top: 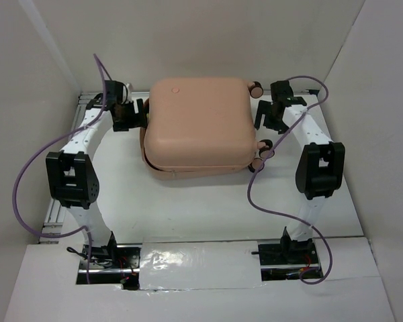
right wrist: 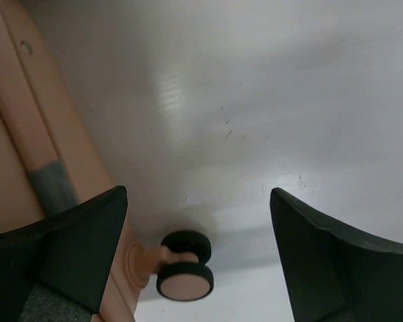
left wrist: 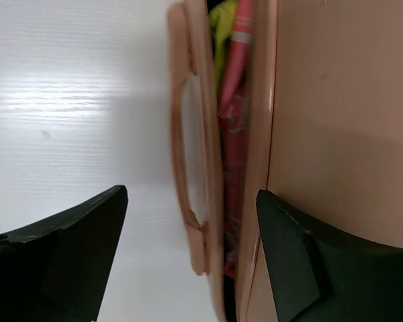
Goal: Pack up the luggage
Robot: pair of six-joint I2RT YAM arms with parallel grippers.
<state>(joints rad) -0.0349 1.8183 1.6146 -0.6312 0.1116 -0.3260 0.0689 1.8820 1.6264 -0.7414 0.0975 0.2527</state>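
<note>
Where the two arm bases stand at the bottom of the overhead view, a glossy sheet (top: pixel 188 263) lies between them; purple cables (top: pixel 21 184) loop out from both arms toward the left and right edges of the frame; beyond them the white table (top: pixel 188 201) lies bare up to the middle of the frame; the luggage (top: pixel 198 124) lies flat at the upper centre, its peach-pink lid uppermost and sitting slightly askew over the lower shell; the left fingers (top: pixel 140 115) are at its left side and the right fingers (top: pixel 263 119) at its right side, near two small wheels (top: pixel 263 145); in the left wrist view the left fingers are spread apart, one over the table at lower left, the other in front of the lid at lower right, and whether it touches the shell cannot be told; between them runs the carry handle (left wrist: pixel 183 168), and behind it a narrow gap between the shells shows a red item (left wrist: pixel 236 100) and a yellow-green item (left wrist: pixel 223 33) inside; in the right wrist view the right fingers are also spread apart, gripping nothing, with one wheel low between them and the luggage edge, marked by a grey strip (right wrist: pixel 50 184), along the left of the frame.
</note>
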